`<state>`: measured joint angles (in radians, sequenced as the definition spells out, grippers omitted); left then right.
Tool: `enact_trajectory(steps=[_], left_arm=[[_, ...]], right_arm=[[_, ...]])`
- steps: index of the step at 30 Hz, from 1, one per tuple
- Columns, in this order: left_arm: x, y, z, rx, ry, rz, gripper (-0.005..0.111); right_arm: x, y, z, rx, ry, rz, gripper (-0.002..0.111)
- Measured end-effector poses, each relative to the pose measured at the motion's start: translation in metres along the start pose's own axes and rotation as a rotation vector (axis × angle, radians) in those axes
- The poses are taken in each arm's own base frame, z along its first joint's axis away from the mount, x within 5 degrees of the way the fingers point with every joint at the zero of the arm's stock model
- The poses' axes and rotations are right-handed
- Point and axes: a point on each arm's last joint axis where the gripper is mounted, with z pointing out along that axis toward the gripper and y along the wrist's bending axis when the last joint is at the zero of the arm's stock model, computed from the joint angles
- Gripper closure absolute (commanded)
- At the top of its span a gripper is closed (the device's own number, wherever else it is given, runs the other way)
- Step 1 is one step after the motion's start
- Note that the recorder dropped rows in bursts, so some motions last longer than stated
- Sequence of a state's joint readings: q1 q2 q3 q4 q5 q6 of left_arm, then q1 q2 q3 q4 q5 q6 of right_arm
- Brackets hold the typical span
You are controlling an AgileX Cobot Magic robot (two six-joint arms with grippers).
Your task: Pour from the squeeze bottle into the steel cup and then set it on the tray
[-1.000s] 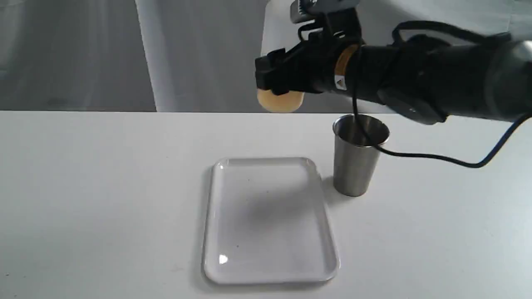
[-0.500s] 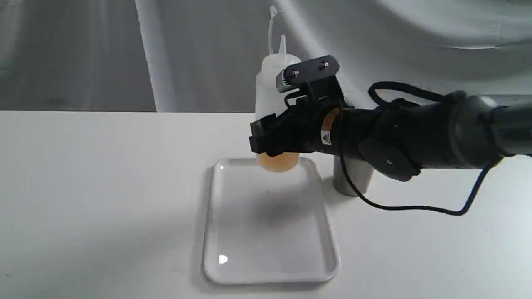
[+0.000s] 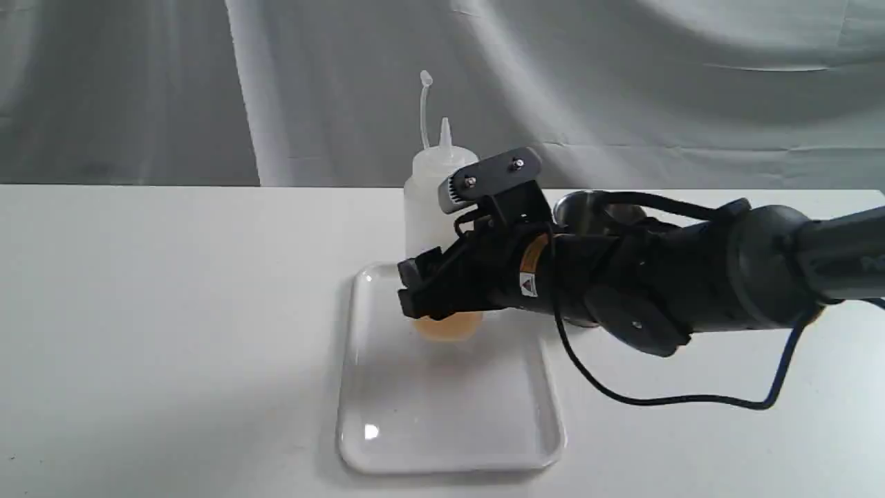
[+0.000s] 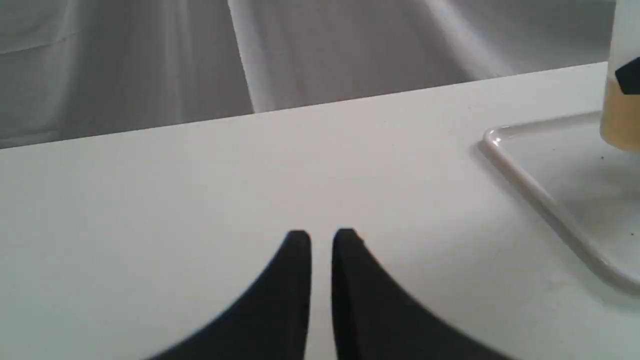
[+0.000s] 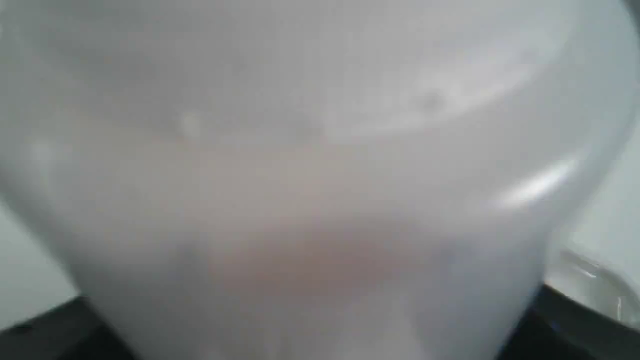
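The squeeze bottle (image 3: 434,200) is upright over the far end of the white tray (image 3: 449,415), with amber liquid in its base and its tethered cap sticking up. My right gripper (image 3: 427,294) is shut on the bottle's lower body. The bottle's base is still in the air above the tray floor. In the right wrist view the bottle (image 5: 320,175) fills the picture. The steel cup (image 3: 584,206) stands behind my right arm with only its rim showing. My left gripper (image 4: 321,239) is shut and empty, well above the table, left of the tray (image 4: 520,172) and the bottle (image 4: 620,115).
The white table (image 3: 173,311) carries everything, and a grey curtain hangs behind it. A black cable (image 3: 664,398) droops from my right arm to the table, right of the tray.
My right arm has come down and slightly left with the bottle, from high above the table to the far end of the tray. The arm now covers most of the cup.
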<state>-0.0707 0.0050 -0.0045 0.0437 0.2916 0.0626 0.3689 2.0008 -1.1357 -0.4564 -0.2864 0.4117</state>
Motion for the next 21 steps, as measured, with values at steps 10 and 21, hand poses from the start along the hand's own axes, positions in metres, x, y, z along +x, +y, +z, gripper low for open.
enact_trajectory(steps=[10,21], left_arm=[[0.0,0.0,0.0,0.0,0.0,0.0,0.098],[0.0,0.0,0.0,0.0,0.0,0.0,0.098]], right_arm=[[0.017,0.008,0.012,-0.014,0.041,-0.09,0.059],[0.017,0.007,0.013,0.005,0.045,-0.159,0.059]])
